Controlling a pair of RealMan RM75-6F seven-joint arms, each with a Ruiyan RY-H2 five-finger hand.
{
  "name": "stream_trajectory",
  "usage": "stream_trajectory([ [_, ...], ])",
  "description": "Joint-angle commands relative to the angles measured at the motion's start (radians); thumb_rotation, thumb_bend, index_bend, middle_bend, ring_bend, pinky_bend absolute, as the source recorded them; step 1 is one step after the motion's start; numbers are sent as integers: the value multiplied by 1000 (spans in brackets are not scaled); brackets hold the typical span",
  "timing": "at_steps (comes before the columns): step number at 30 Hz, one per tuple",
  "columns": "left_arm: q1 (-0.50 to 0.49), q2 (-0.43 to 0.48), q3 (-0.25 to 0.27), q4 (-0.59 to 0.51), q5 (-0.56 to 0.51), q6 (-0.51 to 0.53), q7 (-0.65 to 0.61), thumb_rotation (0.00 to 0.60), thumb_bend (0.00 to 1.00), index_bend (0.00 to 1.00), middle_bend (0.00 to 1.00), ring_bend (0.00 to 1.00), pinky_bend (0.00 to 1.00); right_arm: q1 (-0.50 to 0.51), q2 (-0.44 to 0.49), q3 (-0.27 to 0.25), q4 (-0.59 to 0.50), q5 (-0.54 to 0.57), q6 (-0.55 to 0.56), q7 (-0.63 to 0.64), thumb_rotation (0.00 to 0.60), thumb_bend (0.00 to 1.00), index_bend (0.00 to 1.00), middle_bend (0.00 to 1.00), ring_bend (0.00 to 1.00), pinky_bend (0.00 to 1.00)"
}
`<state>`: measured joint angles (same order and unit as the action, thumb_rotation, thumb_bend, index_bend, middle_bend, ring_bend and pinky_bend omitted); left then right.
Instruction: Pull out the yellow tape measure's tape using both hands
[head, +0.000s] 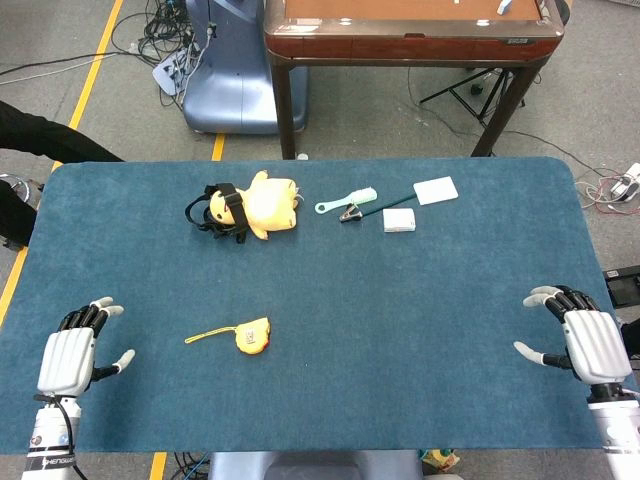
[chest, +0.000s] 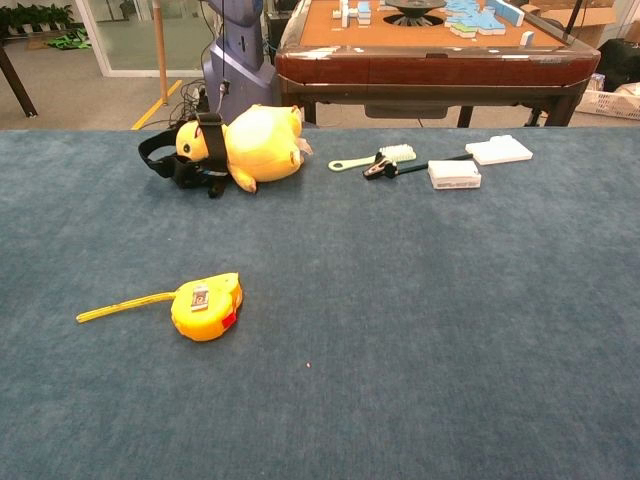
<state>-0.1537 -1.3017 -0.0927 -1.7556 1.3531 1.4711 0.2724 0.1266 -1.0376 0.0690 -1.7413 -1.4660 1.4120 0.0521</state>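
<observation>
Left hand (head: 68, 358) is hovering over the near-left corner of the blue table (head: 400, 330), fingers spread, holding nothing. It is well short of the work.

Just to its right, in the near-left part of the cloth, the yellow tape measure (head: 252, 335) is lying flat. A short length of tape (head: 208, 335) is already sticking out of it, pointing left toward that hand. The chest view shows the case (chest: 207, 307) with a metal clip on top and a red part on its near side — the tape (chest: 125, 306) is lying on the cloth.

Farther back a yellow plush toy (head: 268, 204) is wearing a black strap (head: 222, 210). Right of it sit a pale green brush (head: 346, 200), a small dark clip (head: 350, 213) and two white boxes (head: 399, 220), all well apart from the tape measure.

Right hand (head: 590, 340) is waiting at the near-right edge, fingers apart and empty — far from the tape measure.

Judging by this, the task is at its opening: neither hand is touching anything. Next move likely calls for one hand to pin or grip the case while the other pinches the free tape end; the right hand has the longer reach to make.
</observation>
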Motion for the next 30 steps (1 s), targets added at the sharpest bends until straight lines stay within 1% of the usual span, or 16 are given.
stream_trajectory([
  [1,1,-3,1,-4,3,4,7,600,167,286,190,186,170,6,-21,11,23,-17,17,15,600,91,378,298,212,219],
  [7,-8,-11,-1,-17,3,-13,2,600,166,286,190,186,169,27,-43,21,54,-22,-1,21,600,91,378,298,212,219],
  [13,-67,-21,-26,8,8,-88,-21,600,167,286,190,186,168,51,-28,45,42,11,-30,-13,600,91,378,298,212,219],
  [22,-213,-60,-57,39,-7,-311,-116,600,167,276,185,183,149,63,-4,67,-2,48,-36,-63,600,91,378,299,212,219],
  [25,-276,-81,-63,59,-22,-405,-127,600,166,231,180,172,136,60,0,70,-10,56,-31,-70,600,91,378,298,212,219],
  [30,-349,-127,-71,99,-54,-500,-125,600,166,129,159,148,112,55,6,68,-17,62,-26,-75,600,92,378,299,212,219],
])
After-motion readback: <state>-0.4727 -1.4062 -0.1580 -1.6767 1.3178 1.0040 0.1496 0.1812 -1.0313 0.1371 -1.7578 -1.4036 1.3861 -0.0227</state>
